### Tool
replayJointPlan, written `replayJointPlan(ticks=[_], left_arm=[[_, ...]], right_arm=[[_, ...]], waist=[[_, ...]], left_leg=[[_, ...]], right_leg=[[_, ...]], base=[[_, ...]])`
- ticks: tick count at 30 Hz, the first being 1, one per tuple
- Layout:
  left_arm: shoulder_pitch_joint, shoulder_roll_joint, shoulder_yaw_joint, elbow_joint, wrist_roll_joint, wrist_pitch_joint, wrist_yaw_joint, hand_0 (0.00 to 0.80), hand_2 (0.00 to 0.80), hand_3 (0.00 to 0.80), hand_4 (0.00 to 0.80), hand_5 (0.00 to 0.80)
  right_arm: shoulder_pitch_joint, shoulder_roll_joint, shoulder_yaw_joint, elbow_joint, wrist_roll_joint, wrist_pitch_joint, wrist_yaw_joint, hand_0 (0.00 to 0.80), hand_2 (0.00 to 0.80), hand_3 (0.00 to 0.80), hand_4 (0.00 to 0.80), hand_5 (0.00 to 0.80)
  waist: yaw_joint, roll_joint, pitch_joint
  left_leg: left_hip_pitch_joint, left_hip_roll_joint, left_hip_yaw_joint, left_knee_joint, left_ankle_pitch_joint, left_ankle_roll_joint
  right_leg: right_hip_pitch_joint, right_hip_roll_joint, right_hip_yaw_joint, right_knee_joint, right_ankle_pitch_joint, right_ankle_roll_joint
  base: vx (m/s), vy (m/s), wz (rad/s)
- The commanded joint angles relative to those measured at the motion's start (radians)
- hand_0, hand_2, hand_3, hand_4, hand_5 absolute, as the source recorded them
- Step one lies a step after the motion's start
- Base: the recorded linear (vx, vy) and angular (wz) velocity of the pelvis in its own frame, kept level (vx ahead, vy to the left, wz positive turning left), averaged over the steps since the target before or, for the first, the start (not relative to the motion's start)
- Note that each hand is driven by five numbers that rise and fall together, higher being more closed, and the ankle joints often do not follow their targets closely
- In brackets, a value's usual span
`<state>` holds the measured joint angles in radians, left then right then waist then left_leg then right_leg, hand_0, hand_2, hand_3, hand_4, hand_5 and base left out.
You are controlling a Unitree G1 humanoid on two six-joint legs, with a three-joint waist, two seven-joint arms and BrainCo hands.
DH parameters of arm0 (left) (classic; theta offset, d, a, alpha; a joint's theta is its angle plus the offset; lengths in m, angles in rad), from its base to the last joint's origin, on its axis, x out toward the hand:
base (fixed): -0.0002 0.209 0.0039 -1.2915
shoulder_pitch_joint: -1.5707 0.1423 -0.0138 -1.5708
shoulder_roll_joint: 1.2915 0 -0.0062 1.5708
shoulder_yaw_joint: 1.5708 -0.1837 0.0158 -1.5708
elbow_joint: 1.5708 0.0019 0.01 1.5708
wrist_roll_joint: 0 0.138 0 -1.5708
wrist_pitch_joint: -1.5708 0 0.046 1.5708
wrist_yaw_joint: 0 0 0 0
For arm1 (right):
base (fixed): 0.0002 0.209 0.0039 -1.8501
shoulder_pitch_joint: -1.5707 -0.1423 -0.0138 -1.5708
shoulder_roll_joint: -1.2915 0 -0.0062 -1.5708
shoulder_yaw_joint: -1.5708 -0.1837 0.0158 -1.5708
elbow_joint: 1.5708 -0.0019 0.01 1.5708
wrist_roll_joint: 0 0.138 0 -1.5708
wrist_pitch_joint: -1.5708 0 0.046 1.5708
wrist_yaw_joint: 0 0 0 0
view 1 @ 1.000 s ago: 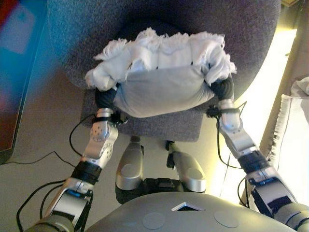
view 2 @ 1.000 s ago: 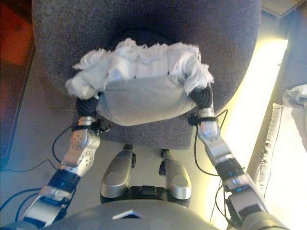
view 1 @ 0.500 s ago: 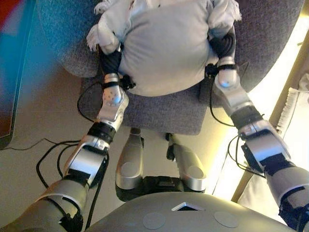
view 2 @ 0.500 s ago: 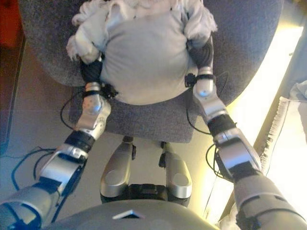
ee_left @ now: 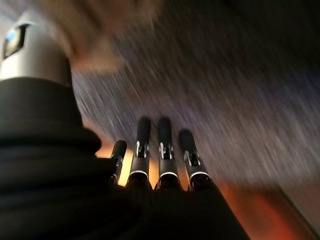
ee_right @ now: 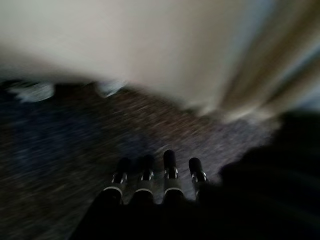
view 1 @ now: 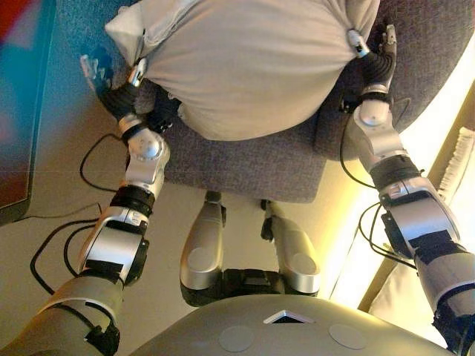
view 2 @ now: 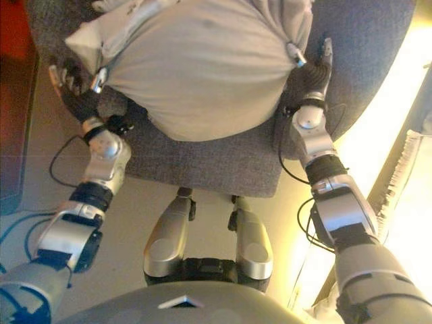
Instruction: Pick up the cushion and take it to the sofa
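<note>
The pale grey cushion (view 1: 245,67) is between my two hands over the seat of the grey fabric sofa (view 1: 245,167). I cannot tell whether it rests on the seat. My left hand (view 1: 115,93) is at its left side and my right hand (view 1: 375,67) at its right side, thumbs against the cloth. In the left wrist view my fingers (ee_left: 160,150) are straight over the grey fabric. In the right wrist view my fingers (ee_right: 155,175) are straight too, with the cushion (ee_right: 125,40) just beyond them.
A dark panel (view 1: 18,111) stands at the left. A bright lit strip (view 1: 438,111) runs along the sofa's right side, with a white fringed cloth (view 1: 464,148) past it. Beige floor (view 1: 59,185) lies before the sofa.
Both arms have stretched forward and carried the cushion farther over the sofa seat. It has turned so only a little of its white fringe still shows. Both hands have stayed at its sides.
</note>
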<state>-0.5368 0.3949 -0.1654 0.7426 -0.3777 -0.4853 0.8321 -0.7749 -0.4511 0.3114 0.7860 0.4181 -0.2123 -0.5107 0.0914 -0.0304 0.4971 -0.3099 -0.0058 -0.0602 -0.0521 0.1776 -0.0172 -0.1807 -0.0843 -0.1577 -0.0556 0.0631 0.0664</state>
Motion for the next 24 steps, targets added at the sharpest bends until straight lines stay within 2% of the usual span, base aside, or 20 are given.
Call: replayJointPlan(ticks=[1,6,8,15,19,21,24], left_arm=[[0.090,0.055,0.169,0.116,-0.118,0.045,0.076,0.000,0.000,0.000,0.000,0.000],[0.215,0.039,0.230,0.133,-0.176,0.086,0.076,0.000,0.000,0.000,0.000,0.000],[0.264,0.022,0.252,0.156,-0.205,0.106,0.053,0.000,0.000,0.000,0.000,0.000],[0.409,-0.040,0.290,0.255,-0.285,0.146,-0.044,0.000,0.000,0.000,0.000,0.000],[0.447,-0.051,0.283,0.270,-0.270,0.176,-0.108,0.000,0.000,0.000,0.000,0.000],[0.458,-0.051,0.267,0.279,-0.246,0.195,-0.148,0.000,0.000,0.000,0.000,0.000],[0.474,-0.042,0.257,0.318,-0.254,0.267,-0.219,0.000,0.000,0.000,0.000,0.000]], right_arm=[[0.103,-0.140,-0.110,-0.014,0.045,-0.017,-0.090,0.000,0.000,0.000,0.000,0.000],[0.228,-0.183,-0.222,-0.083,0.051,-0.022,-0.105,0.000,0.000,0.000,0.000,0.000],[0.278,-0.175,-0.265,-0.091,0.058,-0.032,-0.096,0.000,0.000,0.000,0.000,0.000],[0.435,-0.145,-0.360,-0.127,0.049,-0.003,-0.079,0.000,0.000,0.000,0.000,0.000],[0.504,-0.134,-0.398,-0.117,0.054,-0.024,-0.068,0.000,0.000,0.000,0.000,0.000],[0.530,-0.133,-0.417,-0.114,0.042,-0.019,-0.063,0.000,0.000,0.000,0.000,0.000],[0.561,-0.132,-0.429,-0.102,0.022,0.015,-0.071,0.000,0.000,0.000,0.000,0.000]], waist=[[-0.007,0.001,0.001],[-0.020,0.012,-0.026],[-0.021,0.015,-0.043],[-0.032,0.014,-0.102],[-0.037,0.010,-0.121],[-0.042,0.006,-0.133],[-0.046,-0.002,-0.148]], left_leg=[[0.002,-0.009,0.024,0.085,-0.130,-0.043],[0.030,-0.007,0.029,0.068,-0.135,-0.044],[0.044,-0.005,0.028,0.062,-0.138,-0.044],[0.101,0.006,0.036,0.037,-0.149,-0.047],[0.124,0.013,0.042,0.032,-0.154,-0.049],[0.137,0.015,0.045,0.026,-0.157,-0.049],[0.147,0.018,0.052,0.027,-0.159,-0.050]], right_leg=[[-0.128,-0.113,0.017,0.116,0.018,0.056],[-0.111,-0.111,0.018,0.106,0.009,0.058],[-0.096,-0.111,0.015,0.101,0.007,0.057],[-0.037,-0.104,0.016,0.065,0.005,0.055],[-0.012,-0.101,0.020,0.054,0.006,0.055],[0.001,-0.099,0.021,0.046,0.008,0.057],[0.012,-0.096,0.021,0.042,0.011,0.060]], base=[[0.007,0.053,0.01],[-0.002,0.046,0.06],[0.036,-0.001,0.13],[0.053,-0.011,0.04],[0.024,-0.016,-0.01],[0.003,-0.044,-0.02],[-0.009,-0.023,0.00]])
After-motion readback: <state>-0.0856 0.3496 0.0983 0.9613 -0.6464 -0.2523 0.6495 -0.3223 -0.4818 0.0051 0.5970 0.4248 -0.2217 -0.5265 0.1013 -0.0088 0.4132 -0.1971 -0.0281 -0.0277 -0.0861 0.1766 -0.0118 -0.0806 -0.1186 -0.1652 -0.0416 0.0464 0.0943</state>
